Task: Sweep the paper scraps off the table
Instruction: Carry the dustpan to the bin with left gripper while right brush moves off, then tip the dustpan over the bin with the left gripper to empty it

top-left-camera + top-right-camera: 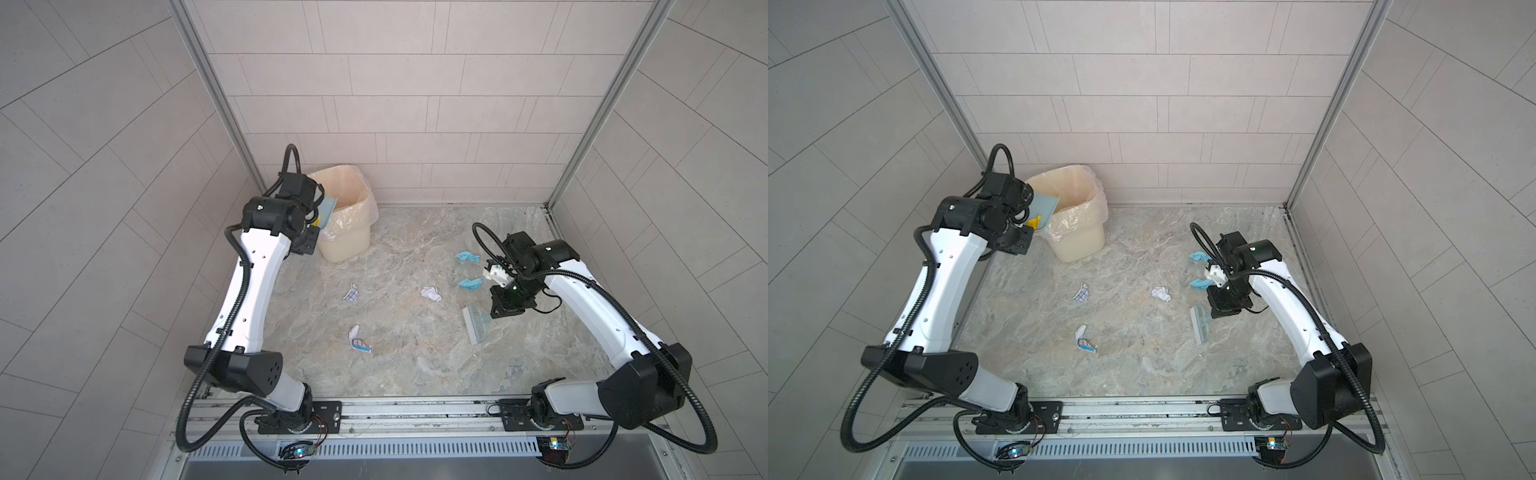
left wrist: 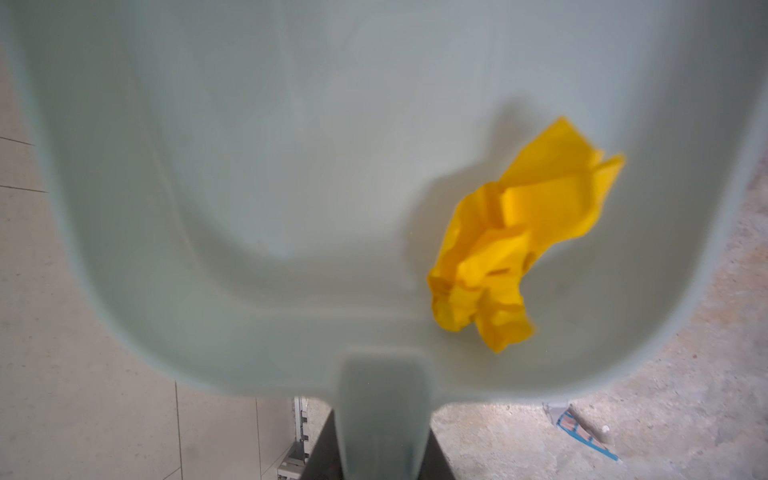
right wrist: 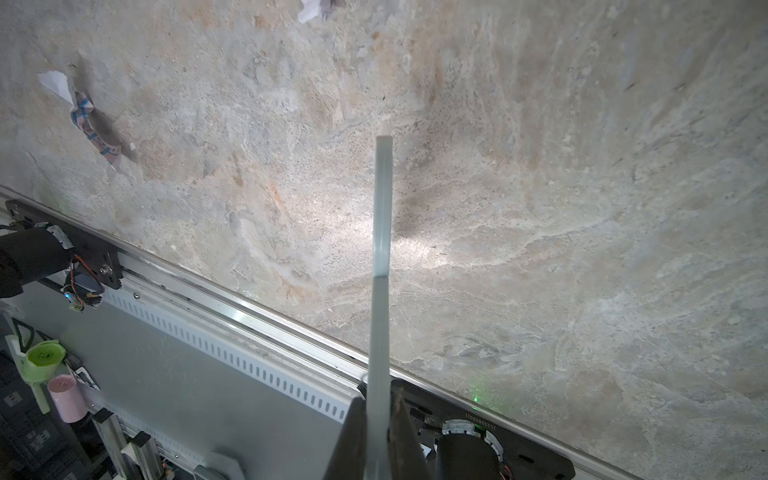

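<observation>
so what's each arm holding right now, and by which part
Left gripper: the pale blue plastic dustpan, by its handle. Right gripper: the pale blue brush with white bristles, by its handle.

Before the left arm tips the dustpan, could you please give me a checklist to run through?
1. Left jaws shut on the dustpan handle: ok.
2. The yellow scrap lies inside the dustpan, near its handle end: ok.
3. Dustpan's front edge over the bin: appears ok in both top views.
4. Right jaws shut on the brush: ok.
5. Brush well away from the bin: ok.
6. The table free of scraps: not ok; two blue scraps, a white scrap and two printed scraps lie on it.
</observation>
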